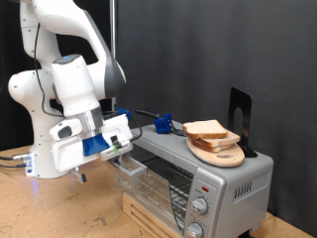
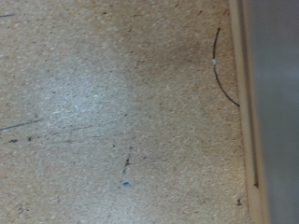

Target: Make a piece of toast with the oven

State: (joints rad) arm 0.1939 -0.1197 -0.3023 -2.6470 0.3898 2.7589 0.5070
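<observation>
Hand (image 1: 127, 151) at the oven (image 1: 193, 178) door's top edge, 9 o'clock of the toast (image 1: 208, 130), probably working the door; its opening can't be made out. Toast sits on the wooden board (image 1: 220, 151) atop oven.

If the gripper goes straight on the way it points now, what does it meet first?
Probably the bare speckled tabletop: the wrist view shows only that surface, a thin dark wire, a pale edge and a broad grey panel at the right. The fingers do not show.
</observation>
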